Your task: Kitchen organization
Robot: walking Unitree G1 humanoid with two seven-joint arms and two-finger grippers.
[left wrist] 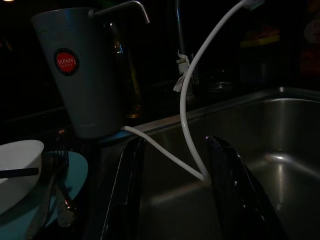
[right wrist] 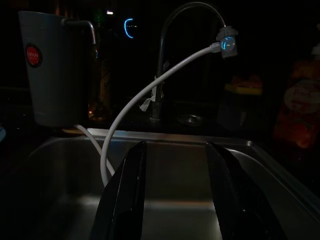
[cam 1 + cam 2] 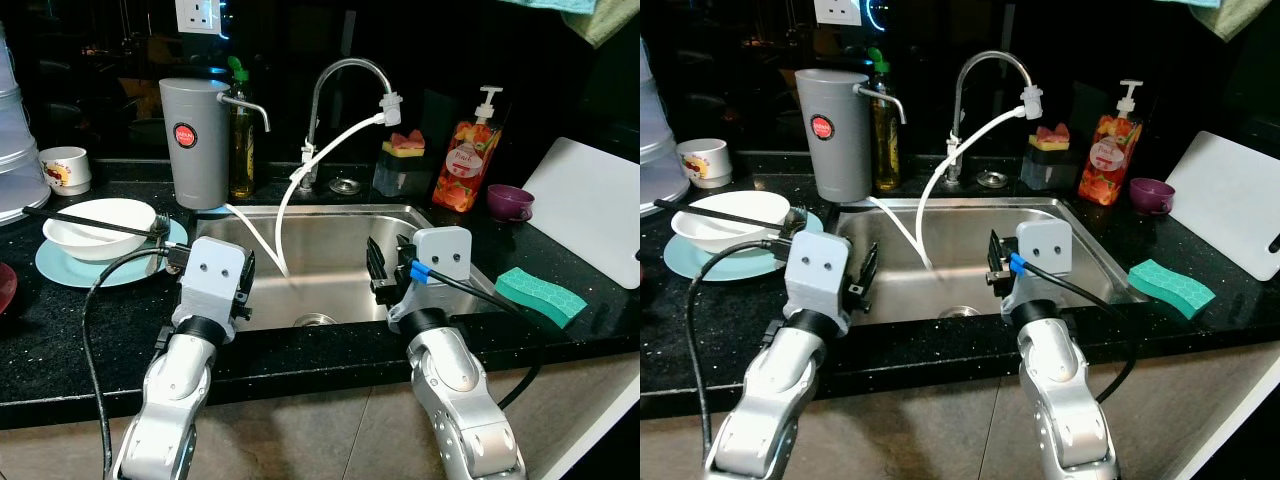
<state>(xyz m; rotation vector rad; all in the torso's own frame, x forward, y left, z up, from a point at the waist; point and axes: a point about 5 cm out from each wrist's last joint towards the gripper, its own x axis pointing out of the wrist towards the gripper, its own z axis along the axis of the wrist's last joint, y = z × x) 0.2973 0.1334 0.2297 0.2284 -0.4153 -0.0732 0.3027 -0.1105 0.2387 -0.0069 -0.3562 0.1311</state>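
A steel sink [image 3: 335,215] lies straight ahead in a black counter. Both grippers hover at its front edge. My left gripper [image 3: 244,282] is open and empty near the sink's left front corner, its fingers [image 1: 122,195] apart in the left wrist view. My right gripper [image 3: 378,268] is open and empty over the basin, its fingers [image 2: 235,195] spread in the right wrist view. Left of the sink, a white bowl [image 3: 100,225] sits on a light blue plate [image 3: 60,268]. A black utensil [image 3: 90,222] lies across the bowl, and a fork [image 1: 60,170] rests on the plate.
A grey water filter [image 3: 195,140], an oil bottle [image 3: 241,135] and the faucet [image 3: 345,70] with a white hose [image 3: 290,195] stand behind the sink. To the right are a sponge holder [image 3: 402,165], orange pump bottle [image 3: 468,150], purple cup [image 3: 510,202], green sponge [image 3: 540,295] and white board [image 3: 595,205]. A mug [image 3: 65,168] sits far left.
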